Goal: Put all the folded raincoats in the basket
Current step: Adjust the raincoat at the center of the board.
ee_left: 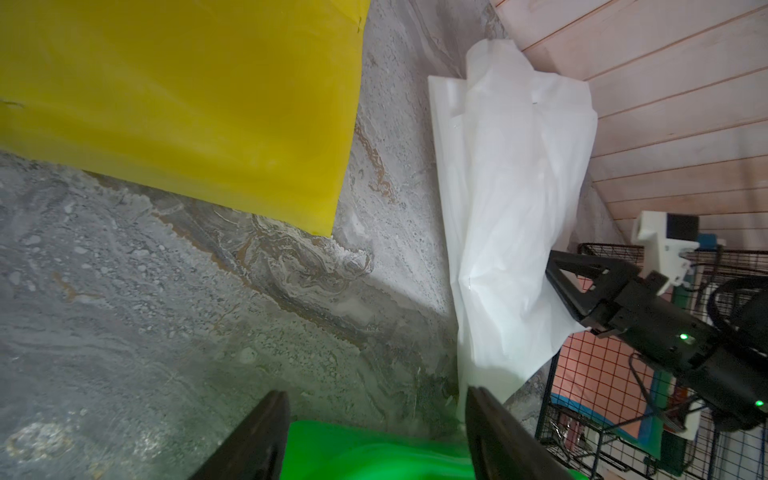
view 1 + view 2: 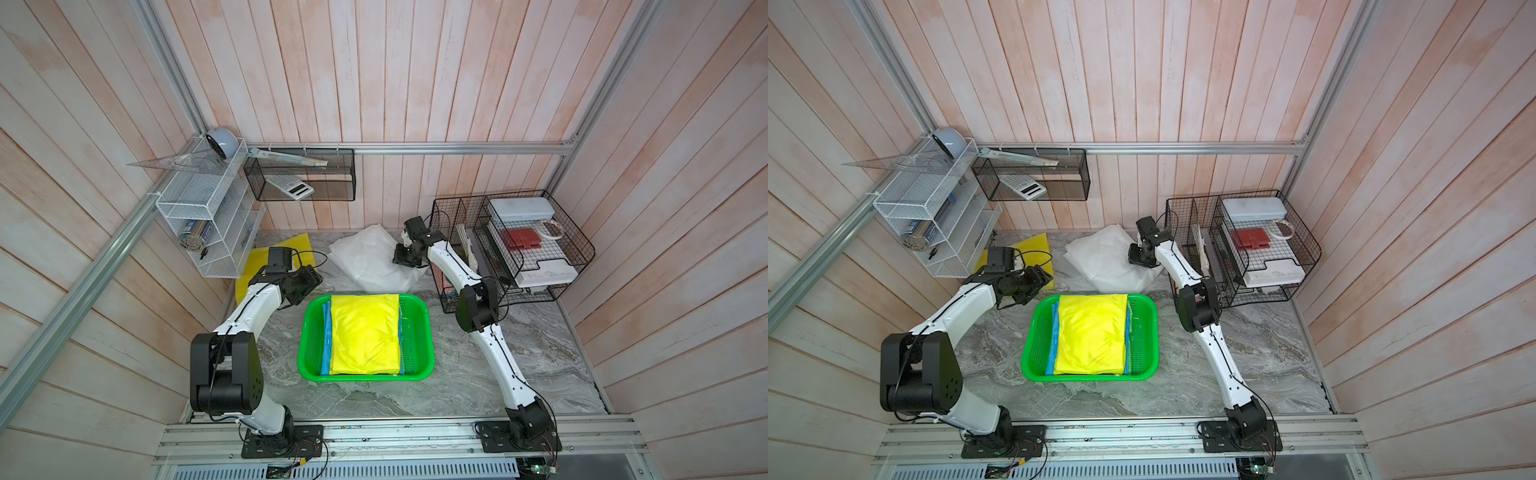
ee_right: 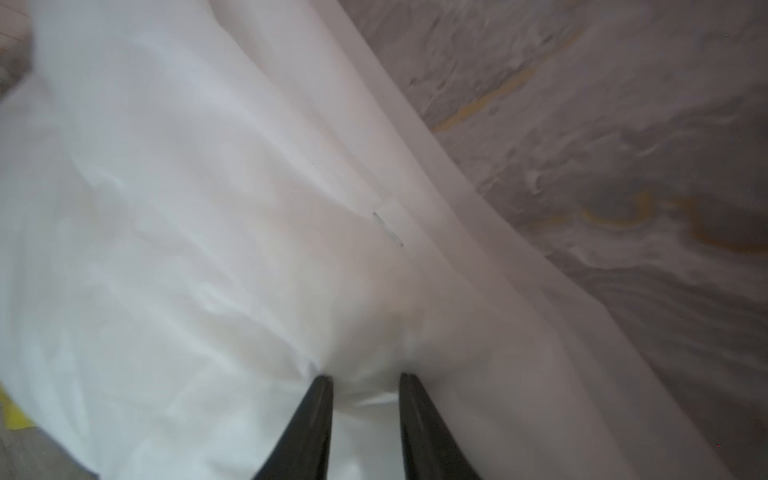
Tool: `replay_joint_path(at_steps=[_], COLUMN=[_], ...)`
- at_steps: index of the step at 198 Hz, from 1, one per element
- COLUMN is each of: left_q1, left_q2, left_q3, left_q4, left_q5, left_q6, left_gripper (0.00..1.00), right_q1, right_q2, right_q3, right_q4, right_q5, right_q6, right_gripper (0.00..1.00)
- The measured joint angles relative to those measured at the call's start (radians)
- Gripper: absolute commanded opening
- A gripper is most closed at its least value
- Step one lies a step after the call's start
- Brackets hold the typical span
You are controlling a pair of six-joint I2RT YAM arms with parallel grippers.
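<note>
right gripper [image 3: 365, 376] pinches a bunched fold of the white raincoat [image 3: 199, 199], jaws narrowly apart.

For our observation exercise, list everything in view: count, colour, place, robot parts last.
basket: one, green, table centre
yellow raincoat: one, yellow, topmost in basket
blue raincoat: one, blue, beneath it
white raincoat: one, white, behind basket
yellow sheet: one, yellow, back left
wire organiser: one, black, right side
mesh shelf: one, white, left wall
mesh box: one, black, back wall
left end effector: one, black, open near basket
right end effector: one, black, pinching white raincoat
</note>
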Motion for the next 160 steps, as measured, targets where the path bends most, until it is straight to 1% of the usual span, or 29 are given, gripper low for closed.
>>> replay_joint_path(at_steps=[19,59,81,104,123,160], left_q1=[0.0,0.007,0.02,0.036,0.044,0.043], left_q2=[0.0,0.005,0.028,0.072,0.146,0.302], left_q3=[0.0,0.009,0.039,0.069,0.119,0.225], left_q4=[-0.006,-0.01,-0.009,-0.003,0.001,0.026], left_q5=[0.0,0.0,-0.016,-0.027,-0.019,0.071], left_q6=[0.0,0.0,0.004,0.011,0.033,0.065], left_gripper=[0.72,0.72,0.72,0.72,0.73,0.73], right_q1=[0.023,0.1,0.119,0.113,0.097,0.075], right_q2=[-0.042,-0.18,-0.235,-0.246,-0.246,-0.246], right_q3=[-0.064,-0.299,-0.391,-0.414,-0.414,-0.414], right_q4=[-0.017,-0.032,-0.053,-0.061,-0.072,-0.089], right_q5=[-0.014,-0.019,-0.042,-0.076,-0.096,-0.113], right_q6=[-0.04,-0.156,-0.19,-0.2,-0.206,-0.208], right_gripper=[0.31,0.3,0.3,0.3,0.3,0.31])
